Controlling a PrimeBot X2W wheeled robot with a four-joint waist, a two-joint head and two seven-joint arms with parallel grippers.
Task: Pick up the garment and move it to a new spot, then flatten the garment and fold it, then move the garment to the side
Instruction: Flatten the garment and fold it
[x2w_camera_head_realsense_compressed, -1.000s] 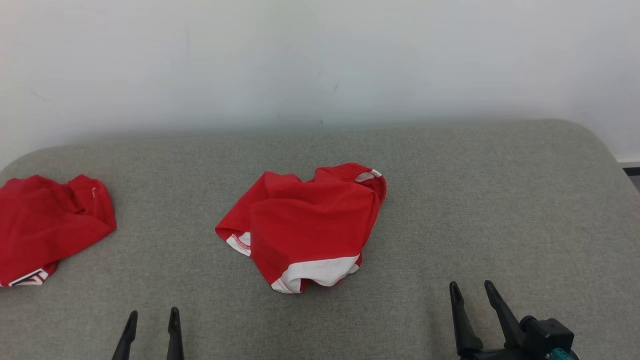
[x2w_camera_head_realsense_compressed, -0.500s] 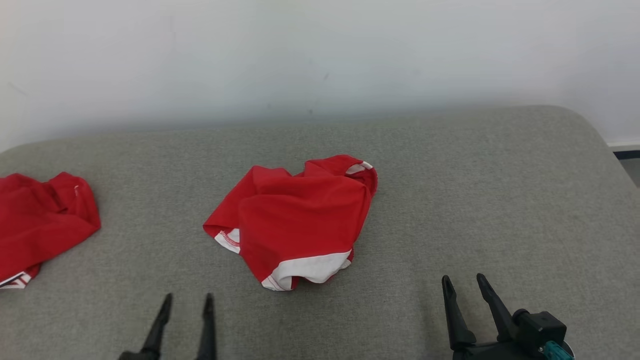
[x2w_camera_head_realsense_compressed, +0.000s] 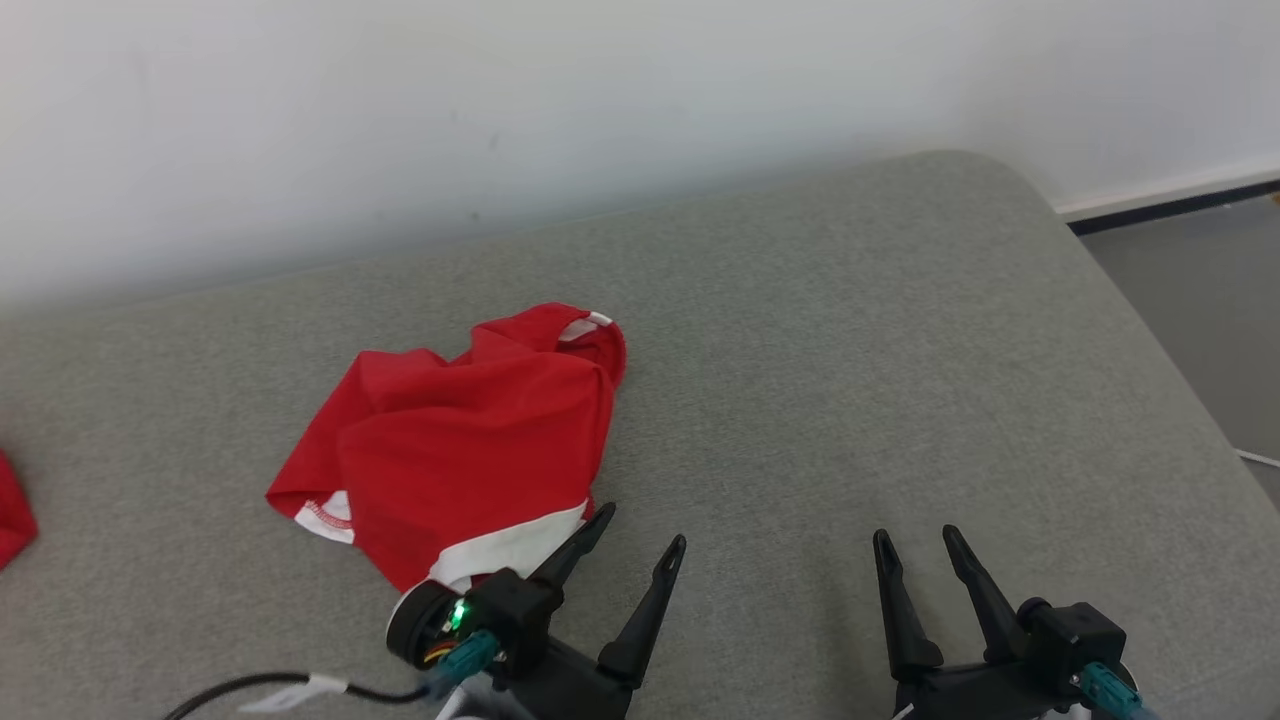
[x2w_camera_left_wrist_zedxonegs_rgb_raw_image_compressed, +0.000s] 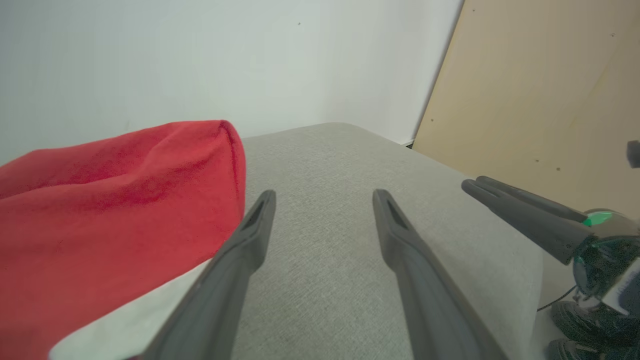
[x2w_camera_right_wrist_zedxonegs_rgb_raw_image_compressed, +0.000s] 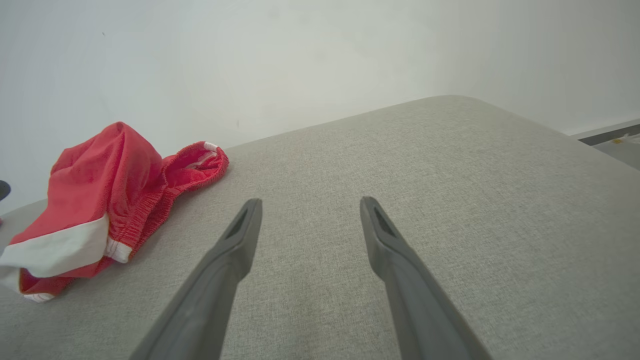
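A crumpled red garment (x2w_camera_head_realsense_compressed: 460, 430) with white trim is shown lying on the grey fabric-covered worktop (x2w_camera_head_realsense_compressed: 850, 350), left of centre in the head view. The left hand (x2w_camera_head_realsense_compressed: 644, 526) is seen released, fingers spread and empty, just beside the garment's near white hem; whether a finger touches the cloth cannot be told. The right hand (x2w_camera_head_realsense_compressed: 914, 533) is likewise spread and empty, well apart from the garment. A second red cloth (x2w_camera_head_realsense_compressed: 12, 505) is seen at the left edge.

grey woven upholstered surface (x2w_camera_head_realsense_compressed: 850, 350), plain white wall (x2w_camera_head_realsense_compressed: 500, 100) behind it, second red cloth (x2w_camera_head_realsense_compressed: 12, 505) at left edge, tan wooden panel (x2w_camera_left_wrist_zedxonegs_rgb_raw_image_compressed: 540, 90)
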